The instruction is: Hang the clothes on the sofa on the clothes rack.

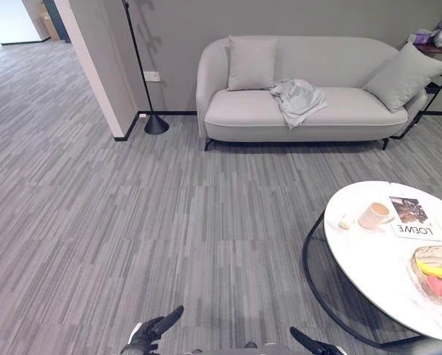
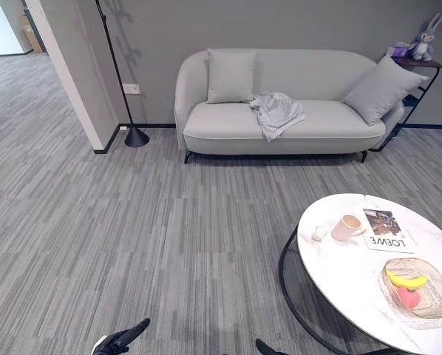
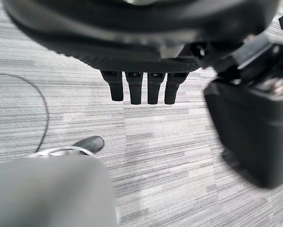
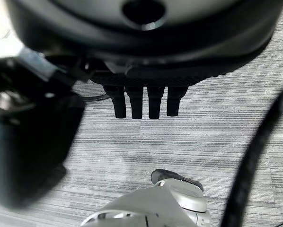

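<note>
A crumpled light grey garment (image 1: 298, 99) lies on the seat of the pale grey sofa (image 1: 243, 111), draped a little over its front edge; the garment (image 2: 277, 112) sits near the sofa's middle. My left hand (image 1: 153, 328) hangs low at the near edge of the eye views, far from the sofa, its fingers (image 3: 140, 88) straight and holding nothing. My right hand (image 1: 313, 344) is low at the near edge too, fingers (image 4: 146, 101) straight and empty.
Two cushions (image 1: 253, 63) (image 1: 404, 76) rest on the sofa. A black floor lamp (image 1: 154, 122) stands left of it by a wall corner. A round white table (image 1: 369, 259) at the right carries a cup (image 1: 374, 215), a magazine and a fruit bowl (image 1: 435, 272). Open carpet lies between me and the sofa.
</note>
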Controlling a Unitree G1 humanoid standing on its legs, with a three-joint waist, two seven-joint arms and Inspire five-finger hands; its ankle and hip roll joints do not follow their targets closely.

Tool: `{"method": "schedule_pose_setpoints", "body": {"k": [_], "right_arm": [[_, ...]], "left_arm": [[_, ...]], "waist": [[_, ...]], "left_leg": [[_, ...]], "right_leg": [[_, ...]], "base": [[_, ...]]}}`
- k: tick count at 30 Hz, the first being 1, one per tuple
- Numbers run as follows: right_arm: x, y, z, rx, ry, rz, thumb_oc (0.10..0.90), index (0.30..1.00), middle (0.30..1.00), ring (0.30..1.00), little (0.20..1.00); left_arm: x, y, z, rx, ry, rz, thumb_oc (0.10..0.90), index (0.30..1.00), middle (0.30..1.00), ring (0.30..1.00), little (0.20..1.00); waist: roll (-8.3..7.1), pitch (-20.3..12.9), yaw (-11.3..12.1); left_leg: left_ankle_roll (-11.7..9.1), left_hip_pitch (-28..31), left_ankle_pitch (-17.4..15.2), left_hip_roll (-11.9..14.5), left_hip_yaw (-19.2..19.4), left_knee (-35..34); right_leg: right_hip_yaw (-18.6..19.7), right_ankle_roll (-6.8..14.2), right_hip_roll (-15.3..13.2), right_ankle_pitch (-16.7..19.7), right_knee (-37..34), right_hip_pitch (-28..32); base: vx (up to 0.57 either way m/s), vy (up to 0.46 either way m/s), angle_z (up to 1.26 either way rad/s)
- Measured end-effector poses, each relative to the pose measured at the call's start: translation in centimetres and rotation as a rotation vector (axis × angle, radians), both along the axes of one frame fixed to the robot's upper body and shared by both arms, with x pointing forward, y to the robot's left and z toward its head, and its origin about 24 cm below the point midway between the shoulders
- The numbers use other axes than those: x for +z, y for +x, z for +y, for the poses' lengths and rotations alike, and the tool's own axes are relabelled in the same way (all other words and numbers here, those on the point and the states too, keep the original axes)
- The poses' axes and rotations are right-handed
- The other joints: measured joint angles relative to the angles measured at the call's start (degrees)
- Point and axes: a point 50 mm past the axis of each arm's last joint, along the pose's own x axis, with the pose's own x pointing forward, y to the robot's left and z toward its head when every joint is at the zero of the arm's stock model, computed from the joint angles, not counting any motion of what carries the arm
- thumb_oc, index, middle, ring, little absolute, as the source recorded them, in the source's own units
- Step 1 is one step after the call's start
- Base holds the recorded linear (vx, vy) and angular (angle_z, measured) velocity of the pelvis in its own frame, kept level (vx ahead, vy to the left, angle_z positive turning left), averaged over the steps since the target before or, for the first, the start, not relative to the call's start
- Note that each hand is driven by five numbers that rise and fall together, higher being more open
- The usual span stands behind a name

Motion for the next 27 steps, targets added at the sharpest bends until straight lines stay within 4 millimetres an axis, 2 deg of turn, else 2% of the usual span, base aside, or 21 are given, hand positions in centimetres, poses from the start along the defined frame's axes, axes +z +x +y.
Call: {"method": "schedule_pose_setpoints", "body": {"k": [4, 5, 10, 18, 20, 22, 24, 26, 27], "right_arm": [[0.2, 0.5, -0.3, -0.021, -0.002, -0.026, 0.800, 0.900, 0.900, 0.900, 0.900], [0.4, 1.1, -0.6, -0.011, -0.010, -0.047, 0.800, 0.900, 0.900, 0.900, 0.900], [0.5, 1.2, -0.7, -0.011, -0.013, -0.048, 0.800, 0.900, 0.900, 0.900, 0.900], [0.7, 1.9, -0.8, 0.006, -0.018, -0.068, 0.800, 0.900, 0.900, 0.900, 0.900], [1.1, 3.4, -0.5, 0.030, -0.013, -0.118, 0.800, 0.900, 0.900, 0.900, 0.900], [1.4, 4.3, -0.3, 0.026, -0.004, -0.153, 0.800, 0.900, 0.900, 0.900, 0.900], [1.6, 4.6, -0.6, 0.021, -0.019, -0.165, 0.800, 0.900, 0.900, 0.900, 0.900], [1.6, 4.4, -0.8, 0.019, -0.029, -0.159, 0.800, 0.900, 0.900, 0.900, 0.900], [1.6, 4.4, -0.9, 0.007, -0.033, -0.164, 0.800, 0.900, 0.900, 0.900, 0.900]], "left_arm": [[0.1, 0.5, -0.1, -0.011, -0.009, -0.014, 0.800, 0.900, 0.900, 0.900, 0.900], [0.1, 0.4, -0.1, -0.010, -0.009, -0.011, 0.800, 0.900, 0.900, 0.900, 0.900], [0.1, 0.3, -0.1, -0.007, -0.008, -0.009, 0.800, 0.900, 0.900, 0.900, 0.900], [0.2, 0.6, -0.2, 0.030, -0.025, -0.026, 0.800, 0.900, 0.900, 0.900, 0.900], [0.4, 1.4, -0.1, 0.058, -0.034, -0.049, 0.800, 0.900, 0.900, 0.900, 0.900], [0.7, 2.2, 0.1, 0.075, -0.040, -0.070, 0.800, 0.900, 0.900, 0.900, 0.900], [0.6, 2.0, 0.0, 0.089, -0.044, -0.068, 0.800, 0.900, 0.900, 0.900, 0.900], [0.6, 2.1, -0.2, 0.088, -0.048, -0.073, 0.800, 0.900, 0.900, 0.900, 0.900], [0.7, 2.6, -0.6, 0.071, -0.050, -0.079, 0.800, 0.900, 0.900, 0.900, 0.900]], "waist": [[0.32, 1.11, -0.45], [0.42, 1.15, -1.05], [1.09, 1.68, -1.20], [1.77, 2.56, -1.13], [0.92, 4.65, -0.97], [-0.92, 6.31, -0.51], [-1.29, 6.51, -1.07], [-1.03, 6.47, -1.28], [-0.41, 7.02, -1.48]], "left_leg": [[0.00, 0.09, 0.00, 0.12, -0.54, -0.08], [0.00, 0.18, 0.00, 0.15, -0.72, -0.10], [0.04, 2.13, -0.03, 0.34, -1.01, -0.93], [-0.48, 1.74, -0.24, 0.78, -0.72, -0.76], [-2.48, -2.18, -1.45, 1.47, -1.12, 5.75], [-3.52, -4.81, -0.38, 1.01, -1.76, 10.23], [-3.31, -4.84, -0.66, 2.15, -2.02, 9.60], [-3.54, -4.21, -0.35, 3.39, -2.08, 8.11], [-4.67, -10.07, -0.47, 4.60, -5.68, 18.38]], "right_leg": [[-0.75, -0.14, 0.17, 0.21, -1.01, 0.74], [-1.12, -0.19, 0.25, 0.29, -1.80, 1.35], [-1.20, -0.04, 0.99, 0.53, -4.79, 4.40], [-0.99, -0.10, 1.43, 0.19, -4.86, 3.91], [-0.04, -0.96, 1.52, -0.34, -4.14, 2.57], [0.32, -2.42, -0.11, 1.03, -5.06, 2.81], [-0.05, -3.00, -0.12, 1.74, -6.47, 4.00], [-0.06, -2.60, -0.11, 2.00, -6.55, 4.39], [1.21, -4.59, 1.14, 0.28, -6.70, 4.30]], "base": [[0.03, -0.018, 0.09], [0.03, -0.018, 0.09], [0.04, -0.032, 0.03], [0.04, -0.079, -0.03], [0.01, -0.105, 0.00], [0.00, 0.000, -0.17], [0.00, 0.000, 0.00], [0.28, -0.296, 0.13], [0.39, -0.277, 0.47]]}}
